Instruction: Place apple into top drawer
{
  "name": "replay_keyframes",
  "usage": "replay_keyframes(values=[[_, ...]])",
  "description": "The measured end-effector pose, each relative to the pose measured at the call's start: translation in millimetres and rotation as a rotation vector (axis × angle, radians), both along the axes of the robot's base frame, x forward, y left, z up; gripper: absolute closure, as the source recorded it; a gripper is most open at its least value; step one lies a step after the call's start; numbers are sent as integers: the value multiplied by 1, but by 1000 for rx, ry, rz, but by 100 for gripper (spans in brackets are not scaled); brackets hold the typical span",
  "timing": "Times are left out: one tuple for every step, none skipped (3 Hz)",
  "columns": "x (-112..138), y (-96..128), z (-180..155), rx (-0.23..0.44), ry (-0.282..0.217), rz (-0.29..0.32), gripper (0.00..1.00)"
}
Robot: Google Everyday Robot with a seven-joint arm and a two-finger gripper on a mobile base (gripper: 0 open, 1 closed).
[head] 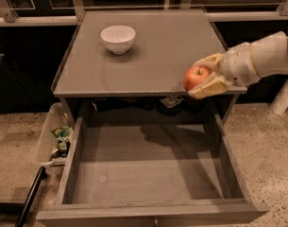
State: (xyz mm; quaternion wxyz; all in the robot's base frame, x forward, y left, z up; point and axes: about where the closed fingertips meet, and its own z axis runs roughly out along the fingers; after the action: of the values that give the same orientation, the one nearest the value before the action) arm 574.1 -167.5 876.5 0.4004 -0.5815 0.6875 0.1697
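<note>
The red-orange apple (195,77) is held in my gripper (203,75), whose pale fingers (210,86) are shut on it from the right. They hang in the air at the front right edge of the grey cabinet top (148,56), above the back right part of the open top drawer (148,167). The drawer is pulled far out, and its flat grey bottom holds nothing. My white arm (261,56) comes in from the right.
A white bowl (118,38) stands at the back left of the cabinet top. A clear plastic bin with packets (56,138) sits on the floor left of the drawer. A dark bar (30,197) lies at lower left.
</note>
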Motion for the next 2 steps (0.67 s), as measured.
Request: replay_keyframes(values=[[-60, -1, -17, -28, -24, 38, 100], [-92, -8, -57, -45, -17, 41, 100]])
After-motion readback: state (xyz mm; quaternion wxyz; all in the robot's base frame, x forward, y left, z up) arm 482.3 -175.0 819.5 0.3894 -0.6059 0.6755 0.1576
